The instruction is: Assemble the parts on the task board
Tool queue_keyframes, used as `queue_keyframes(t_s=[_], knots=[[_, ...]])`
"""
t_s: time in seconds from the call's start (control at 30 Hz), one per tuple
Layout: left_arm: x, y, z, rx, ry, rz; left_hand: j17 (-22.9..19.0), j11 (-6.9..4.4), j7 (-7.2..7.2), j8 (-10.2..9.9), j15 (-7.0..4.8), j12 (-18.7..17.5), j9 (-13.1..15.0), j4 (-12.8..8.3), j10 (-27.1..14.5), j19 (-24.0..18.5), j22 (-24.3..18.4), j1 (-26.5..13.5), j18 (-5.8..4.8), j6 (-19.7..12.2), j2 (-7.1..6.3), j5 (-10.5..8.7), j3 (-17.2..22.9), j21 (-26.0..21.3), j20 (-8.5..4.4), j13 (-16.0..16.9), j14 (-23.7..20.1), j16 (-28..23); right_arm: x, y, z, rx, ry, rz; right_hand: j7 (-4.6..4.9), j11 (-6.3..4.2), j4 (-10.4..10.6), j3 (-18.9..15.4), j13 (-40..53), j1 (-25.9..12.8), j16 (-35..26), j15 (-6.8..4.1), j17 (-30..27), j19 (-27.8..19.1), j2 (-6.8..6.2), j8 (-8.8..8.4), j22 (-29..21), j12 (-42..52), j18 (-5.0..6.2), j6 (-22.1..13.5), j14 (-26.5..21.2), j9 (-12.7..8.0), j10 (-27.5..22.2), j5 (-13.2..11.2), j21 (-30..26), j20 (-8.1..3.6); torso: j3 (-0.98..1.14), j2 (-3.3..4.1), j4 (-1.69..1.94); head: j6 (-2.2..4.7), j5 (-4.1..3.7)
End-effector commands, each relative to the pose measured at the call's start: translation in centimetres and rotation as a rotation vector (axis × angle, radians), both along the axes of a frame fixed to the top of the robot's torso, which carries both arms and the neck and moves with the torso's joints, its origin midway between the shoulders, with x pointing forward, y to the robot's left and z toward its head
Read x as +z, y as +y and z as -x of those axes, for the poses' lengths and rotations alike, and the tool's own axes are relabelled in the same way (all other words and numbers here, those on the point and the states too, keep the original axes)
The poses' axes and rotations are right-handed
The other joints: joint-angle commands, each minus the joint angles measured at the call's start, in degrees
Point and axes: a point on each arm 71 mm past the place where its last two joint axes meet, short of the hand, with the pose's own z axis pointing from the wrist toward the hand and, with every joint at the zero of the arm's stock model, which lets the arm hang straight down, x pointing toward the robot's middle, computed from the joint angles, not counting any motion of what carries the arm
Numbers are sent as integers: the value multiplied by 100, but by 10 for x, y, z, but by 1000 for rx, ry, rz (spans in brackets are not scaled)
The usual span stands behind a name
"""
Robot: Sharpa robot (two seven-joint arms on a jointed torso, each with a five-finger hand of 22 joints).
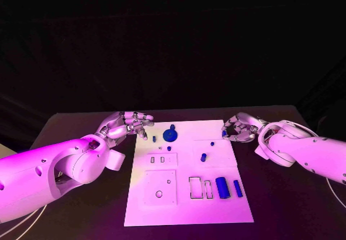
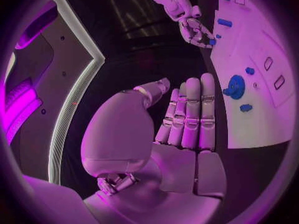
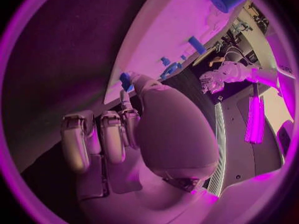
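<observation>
Nearest the camera, on the white task board (image 1: 189, 210): two blue parts (image 1: 223, 187) standing beside empty slots, more small parts and a round blue part (image 1: 171, 134) toward the far edge. Left hand (image 1: 128, 124) just off the board's left edge, fingers stretched side by side, holding nothing. Right hand (image 1: 241, 128) at the right edge, fingers curled, a small blue piece (image 3: 126, 79) at the fingertips; cannot tell if gripped.

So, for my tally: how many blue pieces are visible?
8: disc and four small pieces on the board's far half, two bars near right, one by the right hand; others may hide.
</observation>
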Motion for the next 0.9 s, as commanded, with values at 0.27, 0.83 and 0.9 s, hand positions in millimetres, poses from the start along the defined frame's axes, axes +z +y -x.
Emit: queue_keyframes(t_s=[0.27, 0.83, 0.9], knots=[[1, -2, 1, -22, -4, 6, -5, -12, -7, 12, -9, 18, 5, -22, -37, -22, 5, -7, 80, -46, 48, 14, 4, 9, 3, 4, -40, 27, -2, 1, 0, 4, 5, 14, -48, -48, 8, 86, 1015, -22, 18, -88, 1508, 590, 87, 97, 1510, 97, -38, 162, 609, 28, 157, 39, 25, -75, -3, -5, 5, -1, -3], [1, -2, 1, -23, -4, 3, -5, -12, -7, 12, -9, 18, 5, -22, -37, -22, 5, -7, 80, -46, 48, 14, 4, 9, 3, 4, -40, 27, 3, 4, 0, -43, -63, 1, -145, -145, -30, 282, 1045, -31, 18, -170, 1508, 590, 228, 320, 1510, 129, -38, 392, 609, 112, 197, 91, 25, -161, -2, -9, 6, 3, -6], [1, -2, 0, -23, -4, 3, -5, -12, -7, 12, -9, 18, 5, -22, -37, -22, 5, -7, 80, -46, 48, 14, 4, 9, 3, 4, -40, 27, 4, 6, 1, -47, -72, -3, -144, -145, -35, 290, 1047, -28, 18, -169, 1508, 590, 232, 324, 1510, 131, -38, 393, 609, 114, 199, 97, 25, -162, -4, -12, 4, 6, -8]])
